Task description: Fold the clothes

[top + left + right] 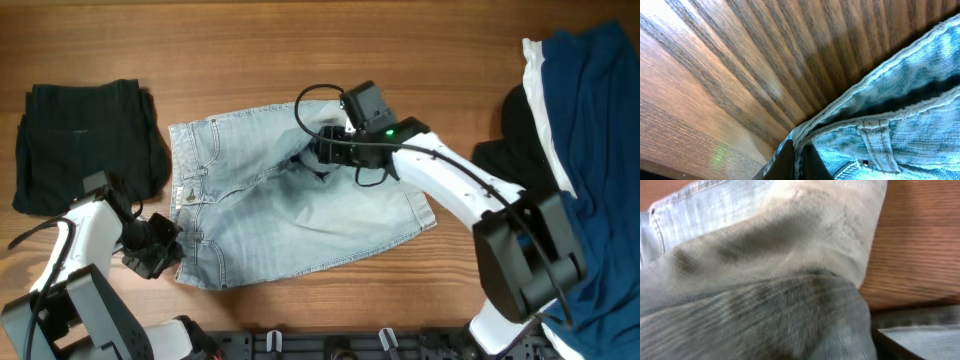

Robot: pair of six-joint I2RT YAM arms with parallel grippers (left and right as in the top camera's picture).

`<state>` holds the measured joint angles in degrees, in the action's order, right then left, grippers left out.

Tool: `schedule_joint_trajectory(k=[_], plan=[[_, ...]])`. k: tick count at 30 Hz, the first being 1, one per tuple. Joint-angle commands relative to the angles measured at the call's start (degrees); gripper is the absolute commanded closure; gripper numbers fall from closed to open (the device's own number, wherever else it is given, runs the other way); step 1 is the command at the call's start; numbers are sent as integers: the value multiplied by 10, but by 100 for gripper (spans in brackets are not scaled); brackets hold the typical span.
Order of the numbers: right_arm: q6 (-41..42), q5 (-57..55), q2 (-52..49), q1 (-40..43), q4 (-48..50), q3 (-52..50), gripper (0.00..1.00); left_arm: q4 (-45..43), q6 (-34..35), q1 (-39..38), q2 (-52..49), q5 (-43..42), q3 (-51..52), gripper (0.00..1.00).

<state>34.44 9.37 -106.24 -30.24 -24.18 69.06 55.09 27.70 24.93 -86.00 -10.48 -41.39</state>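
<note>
Overhead, the denim shorts [300, 215] lie mid-worktop [250, 50], between a black garment [85, 140] and dark-blue clothes [590, 150]. The left wrist view shows the left claw [172, 250] clamped on the waistband [875, 107]. Bunched denim hides the right claw [314, 150], so I cannot tell its grip.

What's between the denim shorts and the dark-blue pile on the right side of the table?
A black item and bare table lie between the denim shorts and the dark-blue pile; the right arm crosses above that stretch. The overhead view shows it.
</note>
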Motion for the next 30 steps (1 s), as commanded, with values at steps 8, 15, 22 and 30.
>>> schedule_joint_trajectory(k=[8, 15, 22, 30], plan=[[-219, -292, 20, 101, 4, 124, 94, -2, -3, 5, -2, 10, -5, 96], [-280, -397, 17, 117, -144, 147, 38, -2, -3, 5, -2, 10, -5, 96], [-142, -360, 12, 147, -242, 146, 36, -2, -3, 5, -2, 9, -5, 96], [-143, -16, -19, 137, 22, 146, 37, -10, -3, 5, -2, -5, -5, 96]])
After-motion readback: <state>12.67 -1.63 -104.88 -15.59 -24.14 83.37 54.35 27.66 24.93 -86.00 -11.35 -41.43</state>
